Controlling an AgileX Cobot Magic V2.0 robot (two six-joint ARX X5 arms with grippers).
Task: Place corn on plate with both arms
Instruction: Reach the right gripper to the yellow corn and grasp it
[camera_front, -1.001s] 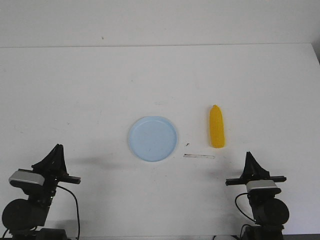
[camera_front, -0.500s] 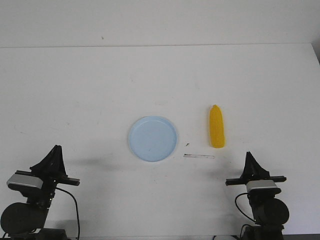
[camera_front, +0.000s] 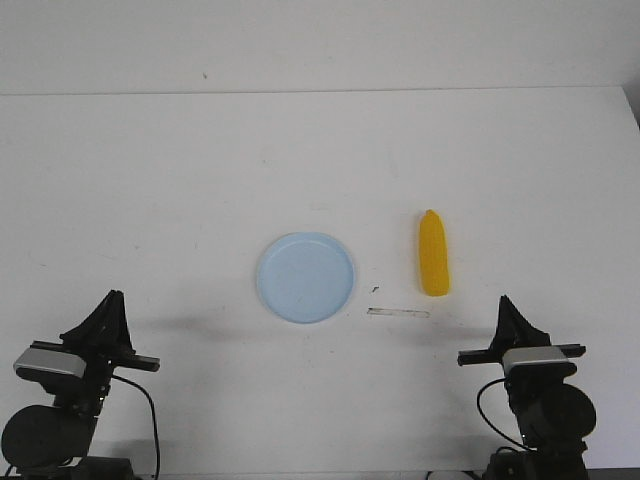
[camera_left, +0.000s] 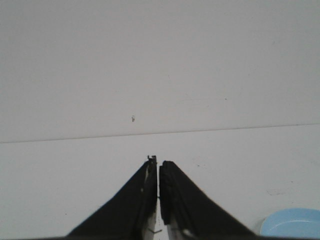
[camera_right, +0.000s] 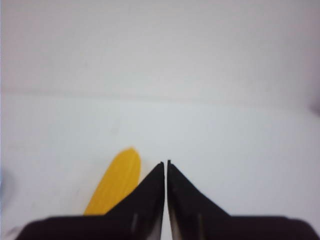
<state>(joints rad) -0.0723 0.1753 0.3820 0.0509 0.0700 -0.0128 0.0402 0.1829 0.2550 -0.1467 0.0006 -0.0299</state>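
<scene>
White surface fills most of the front view, meeting a pale wall along its far edge. Two black arms sit at the near edge: the left arm in the near-left corner and the right arm in the near-right corner, each carrying a small grey-white camera module and trailing a black cable. The left gripper points forward over bare surface; its fingers lie together, with only a hairline seam between them, and hold nothing. The right gripper likewise has its fingers pressed together and empty. The plate, round, shallow and pale blue, rests flat near the middle of the surface, forward of and between the two arms; a sliver of its rim shows at the corner of the left wrist view. The corn, smooth and yellow-orange, lies on the surface to the right of the plate and apart from it, its tapered tip pointing away from the robot; it sits forward of the right gripper, untouched. A thin pale strip lies on the surface just nearer than the corn, and a tiny dark speck sits between strip and plate.
</scene>
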